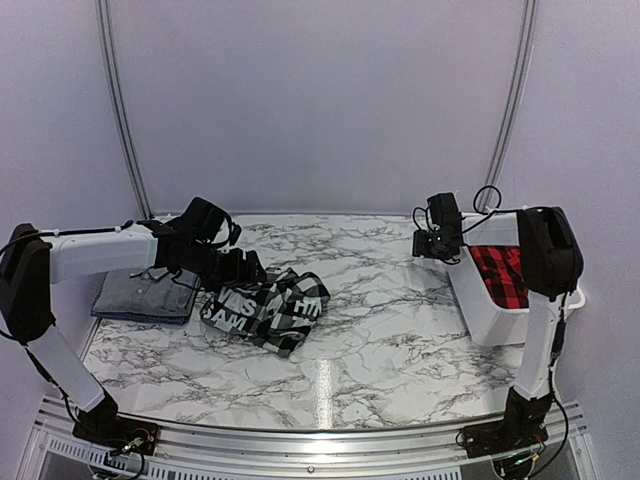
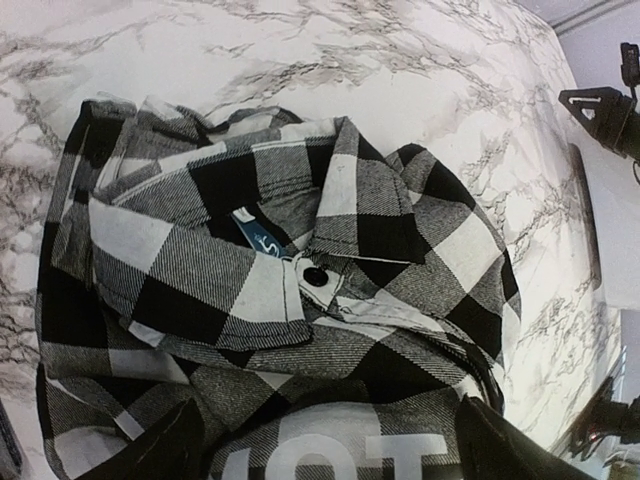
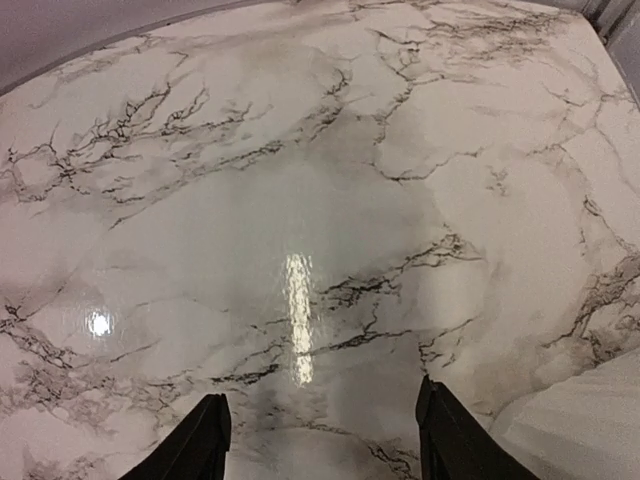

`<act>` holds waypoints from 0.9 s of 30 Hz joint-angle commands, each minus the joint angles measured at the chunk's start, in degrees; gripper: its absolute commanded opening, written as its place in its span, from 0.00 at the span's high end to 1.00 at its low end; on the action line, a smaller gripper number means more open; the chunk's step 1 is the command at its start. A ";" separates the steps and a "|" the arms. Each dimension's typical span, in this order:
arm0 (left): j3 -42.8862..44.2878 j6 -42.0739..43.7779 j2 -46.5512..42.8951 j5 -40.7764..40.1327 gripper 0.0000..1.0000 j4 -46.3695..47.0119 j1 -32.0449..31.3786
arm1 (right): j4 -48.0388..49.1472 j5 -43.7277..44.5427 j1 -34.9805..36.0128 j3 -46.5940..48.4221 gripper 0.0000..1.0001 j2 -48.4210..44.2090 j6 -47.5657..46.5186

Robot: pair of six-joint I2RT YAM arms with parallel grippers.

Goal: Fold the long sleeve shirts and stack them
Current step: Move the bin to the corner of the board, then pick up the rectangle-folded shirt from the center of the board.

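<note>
— At left centre of the tabletop [image 1: 380, 320]: checked shirt [image 1: 268, 305] status?
— Crumpled beneath the left pincer [image 2: 332, 425], jaws released. Grey shirt [image 1: 140, 295] folded at the left edge; red-checked shirt [image 1: 500, 272] in the right bin [image 1: 490, 320]. Right pincer [image 3: 322, 400] released, empty.

Marble table [image 1: 380, 330] bears grey shirt [image 1: 135, 297], checked shirt [image 1: 280, 305], bin [image 1: 490, 310].
</note>
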 commanded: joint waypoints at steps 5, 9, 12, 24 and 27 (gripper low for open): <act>5.40 2.13 2.92 2.08 0.51 0.43 -0.05 | -2.41 -0.10 3.26 -1.67 0.35 -7.47 0.07; 9.31 2.67 3.06 3.94 0.92 0.39 -0.12 | -4.50 -0.02 7.75 1.36 0.34 -7.99 -0.89; 10.25 3.74 2.46 6.59 1.00 0.41 -1.07 | -4.98 -1.01 10.81 2.69 0.34 -8.91 -1.30; -7.86 8.94 -10.40 18.62 1.00 1.37 -13.16 | -3.53 -10.18 25.81 4.31 0.30 -9.52 -3.97; -15.07 8.03 -12.93 19.60 1.00 1.55 -14.01 | -3.39 -11.58 29.77 6.12 0.26 -7.33 -4.26</act>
